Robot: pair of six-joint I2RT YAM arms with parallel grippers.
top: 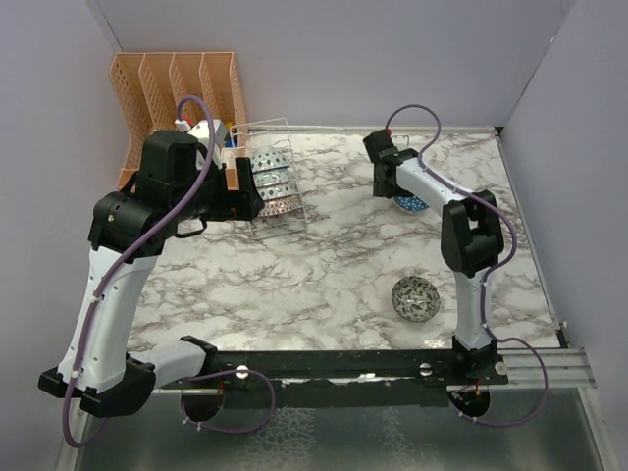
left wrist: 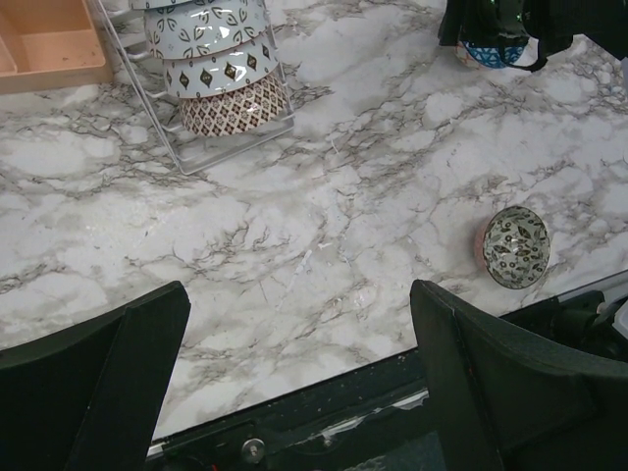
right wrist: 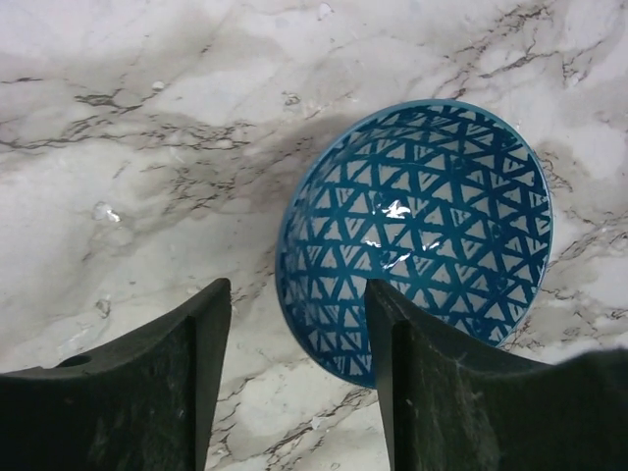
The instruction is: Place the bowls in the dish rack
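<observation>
Poised open, gripping nothing, with the right gripper (right wrist: 299, 294) straddling the blue bowl (right wrist: 422, 226) rim: one jaw outside, the other over the inside.

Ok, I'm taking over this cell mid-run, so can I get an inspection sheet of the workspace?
Surface: marble table, white with grey veins.
Job's things: dish rack holds at least three bowls; blue bowl and patterned bowl loose.
Clutter: peach organiser.
End effectors: left end effector open, empty; right end effector open, straddling the blue bowl's rim.
Cables: purple cables along both arms.
Surroundings: grey walls.
</observation>
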